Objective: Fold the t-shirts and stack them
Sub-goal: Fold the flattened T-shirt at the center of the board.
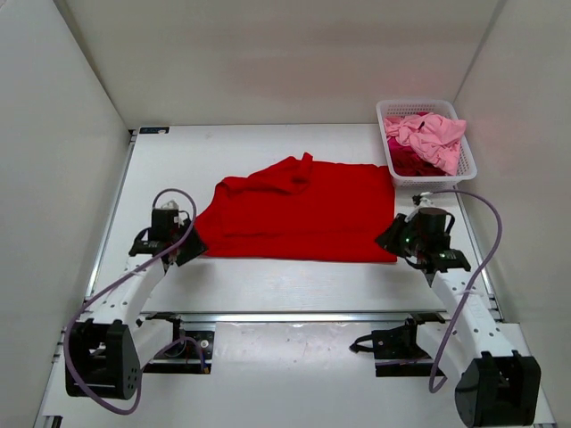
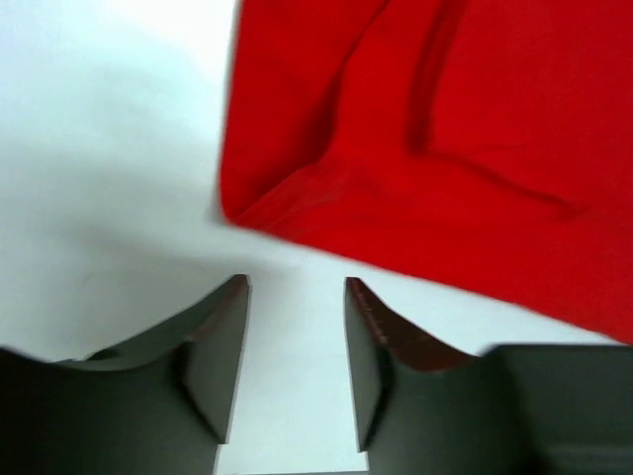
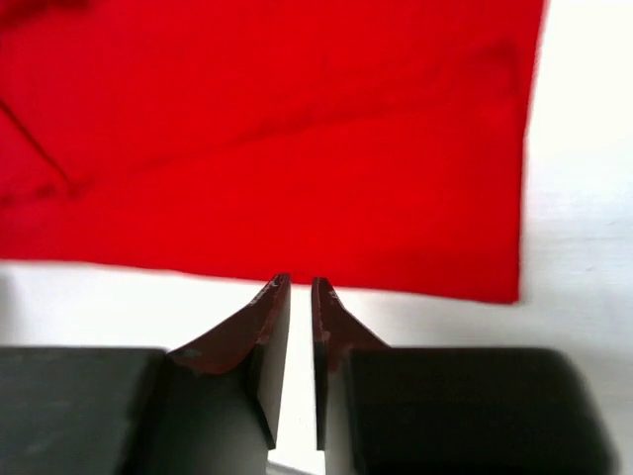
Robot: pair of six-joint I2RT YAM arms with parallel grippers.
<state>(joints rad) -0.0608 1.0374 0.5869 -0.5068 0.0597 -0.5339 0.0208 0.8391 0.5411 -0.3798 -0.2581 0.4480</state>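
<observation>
A bright red t-shirt (image 1: 303,209) lies spread flat across the middle of the table, with a rumpled bump near its far edge. My left gripper (image 1: 191,247) sits just off the shirt's near left corner. In the left wrist view that gripper (image 2: 297,287) is open over bare table, and the red t-shirt (image 2: 435,129) starts a little ahead of the fingertips. My right gripper (image 1: 386,236) is at the shirt's near right corner. In the right wrist view it (image 3: 301,285) has its jaws almost together with nothing between them, tips at the hem of the red t-shirt (image 3: 277,148).
A white lattice basket (image 1: 439,182) stands at the back right. It holds a crumpled light pink t-shirt (image 1: 433,134) over darker magenta cloth (image 1: 412,162). White walls close in the table on the left, right and back.
</observation>
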